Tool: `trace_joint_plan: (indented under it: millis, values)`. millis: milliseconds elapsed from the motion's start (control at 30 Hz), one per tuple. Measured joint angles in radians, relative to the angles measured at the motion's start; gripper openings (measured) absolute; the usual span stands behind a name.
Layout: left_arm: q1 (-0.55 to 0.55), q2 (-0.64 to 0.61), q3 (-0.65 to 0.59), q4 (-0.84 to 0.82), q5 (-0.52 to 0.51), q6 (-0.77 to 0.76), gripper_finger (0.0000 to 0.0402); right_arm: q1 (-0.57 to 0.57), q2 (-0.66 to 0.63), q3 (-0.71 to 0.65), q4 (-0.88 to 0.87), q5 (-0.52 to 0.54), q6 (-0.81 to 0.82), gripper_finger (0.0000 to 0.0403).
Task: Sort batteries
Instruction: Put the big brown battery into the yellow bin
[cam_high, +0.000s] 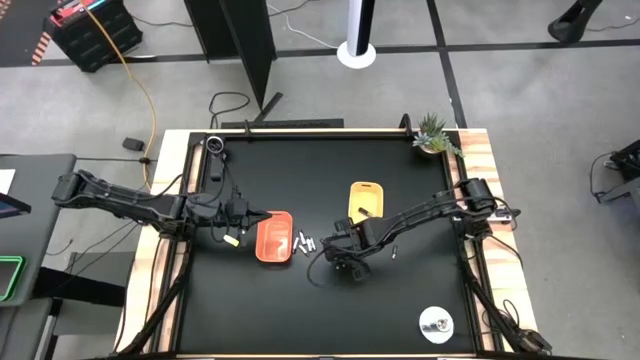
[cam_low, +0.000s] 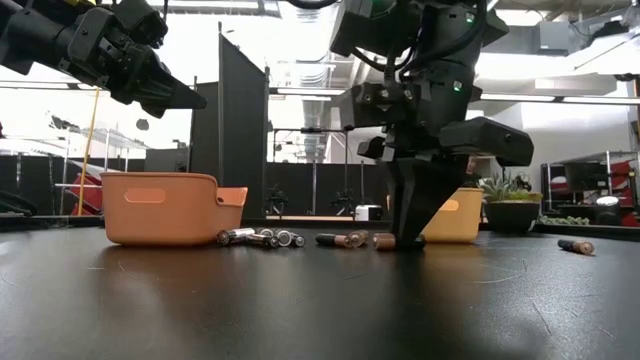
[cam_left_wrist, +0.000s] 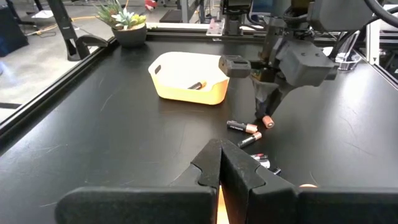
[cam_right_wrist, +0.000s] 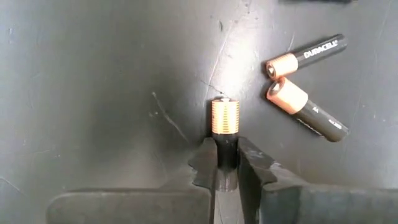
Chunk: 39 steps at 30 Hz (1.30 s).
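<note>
Several batteries lie on the black table between the orange tray (cam_high: 274, 237) and the yellow tray (cam_high: 366, 200): silvery ones (cam_low: 262, 237) near the orange tray and dark, copper-ended ones (cam_low: 340, 240) beside them. My right gripper (cam_right_wrist: 227, 163) stands over the dark ones, shut on one dark battery (cam_right_wrist: 225, 121); two more (cam_right_wrist: 305, 56) (cam_right_wrist: 306, 109) lie next to it. A dark battery (cam_left_wrist: 196, 85) lies in the yellow tray. My left gripper (cam_left_wrist: 221, 168) hovers shut above the orange tray's left end, holding nothing that I can see. My right gripper pinches the dark battery by its black end (cam_right_wrist: 227, 149) between the two fingers, one on each side. The fingers (cam_low: 408, 215) come from above, pointing down to the tabletop. The battery lies flat on the table, its copper end (cam_right_wrist: 225, 115) sticking out past the fingertips.
One stray dark battery (cam_low: 575, 245) lies apart toward the table's right. A round silver disc (cam_high: 436, 322) sits near the front right corner and a potted plant (cam_high: 435, 135) at the far right corner. Cables and a small round part (cam_high: 215, 146) lie at the far left.
</note>
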<state>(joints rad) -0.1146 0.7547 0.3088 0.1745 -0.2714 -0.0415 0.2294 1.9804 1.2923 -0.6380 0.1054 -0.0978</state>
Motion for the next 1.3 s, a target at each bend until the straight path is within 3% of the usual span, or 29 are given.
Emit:
trace_joint_plan:
  millis: [300,467,967,1100,1300]
  values:
    - [0.0,0.0,0.0,0.0,0.0,-0.006,0.0,0.005,0.021,0.006,0.025,-0.008,0.012,0.0043]
    - [0.0,0.0,0.0,0.0,0.0,-0.005,0.0,0.005,0.024,0.049,-0.022,-0.011,0.019,0.0017]
    - [0.0,0.0,0.0,0.0,0.0,-0.005,0.0,0.006,0.029,0.182,-0.15,-0.018,0.033,0.0004]
    - [0.0,0.0,0.0,-0.001,0.0,-0.006,0.0,0.027,0.019,0.198,-0.261,-0.009,0.168,0.0043]
    - [0.0,0.0,0.0,0.002,0.0,0.0,0.0,0.217,-0.043,0.202,-0.274,-0.032,0.401,0.017]
